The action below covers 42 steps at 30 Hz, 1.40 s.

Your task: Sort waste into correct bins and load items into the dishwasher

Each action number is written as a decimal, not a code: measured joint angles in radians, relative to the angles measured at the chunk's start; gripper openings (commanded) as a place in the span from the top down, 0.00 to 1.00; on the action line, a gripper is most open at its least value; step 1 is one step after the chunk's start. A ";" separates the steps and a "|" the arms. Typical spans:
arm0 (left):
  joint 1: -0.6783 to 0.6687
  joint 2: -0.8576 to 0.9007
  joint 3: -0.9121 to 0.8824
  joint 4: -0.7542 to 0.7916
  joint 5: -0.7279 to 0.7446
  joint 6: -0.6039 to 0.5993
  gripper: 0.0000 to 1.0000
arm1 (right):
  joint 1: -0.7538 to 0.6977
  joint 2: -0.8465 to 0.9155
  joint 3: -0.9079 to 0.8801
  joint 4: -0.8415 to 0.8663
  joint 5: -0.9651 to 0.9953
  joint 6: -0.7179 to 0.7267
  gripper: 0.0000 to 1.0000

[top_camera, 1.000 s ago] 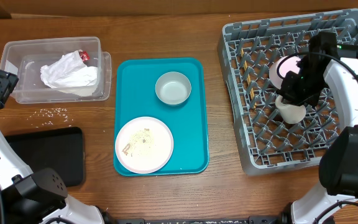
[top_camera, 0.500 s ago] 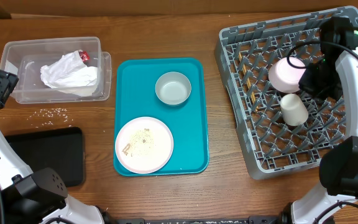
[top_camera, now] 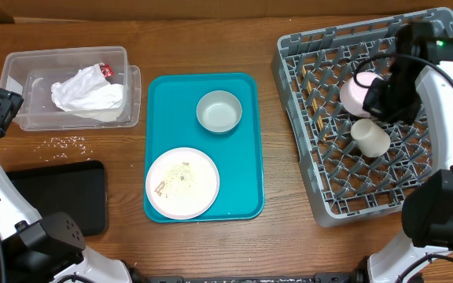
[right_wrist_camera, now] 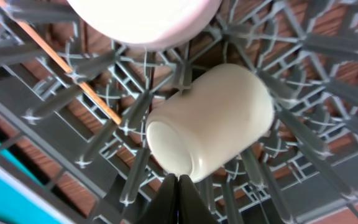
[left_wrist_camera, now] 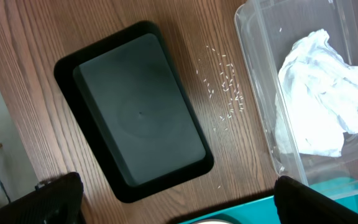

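The cup (right_wrist_camera: 210,121) lies on its side among the pegs (right_wrist_camera: 134,177) of the rack (top_camera: 299,169), right of centre in the overhead view, just below the small bowl (top_camera: 359,93), which sits in the rack too. The chopsticks (top_camera: 313,94) lie across the lattice nearer the rack's left wall. The right gripper (right_wrist_camera: 179,193) hangs just over the cup with its fingers pressed together and nothing between them, but loading the cup looks unfinished.

What is left sits on the teal tray (top_camera: 246,141) at centre: the green bowl (top_camera: 219,111) in its upper part and the plate (top_camera: 182,182) below, with crumbs (top_camera: 181,174) on it. The next move probably calls for the right arm to open its gripper and close it again on the cup. The plate would need its crumbs tipped out before racking.

At upper left the napkin (top_camera: 87,93) is already in the tub (top_camera: 14,64). Rice (left_wrist_camera: 225,87) lies loose on the surface (top_camera: 274,236) between the tub and the black tray (left_wrist_camera: 138,121). The left gripper (left_wrist_camera: 176,190) is spread wide above the black tray and holds nothing.

Bare surface runs between the teal tray and the rack. The rack's lower end is free of dishes.
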<state>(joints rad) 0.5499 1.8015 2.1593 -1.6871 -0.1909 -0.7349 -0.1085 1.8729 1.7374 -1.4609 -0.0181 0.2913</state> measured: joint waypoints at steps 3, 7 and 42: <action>0.000 0.000 0.000 0.000 0.000 0.000 0.00 | 0.000 0.000 -0.067 0.036 -0.011 -0.010 0.96; 0.000 0.000 0.000 0.000 0.000 0.000 0.00 | 0.004 0.000 -0.119 0.046 0.026 0.029 0.96; 0.000 0.000 0.000 0.001 0.000 0.000 0.00 | 0.004 -0.009 -0.099 -0.129 0.239 0.191 0.96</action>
<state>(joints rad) 0.5499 1.8015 2.1593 -1.6863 -0.1909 -0.7349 -0.1043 1.8637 1.6382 -1.5894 0.2211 0.4824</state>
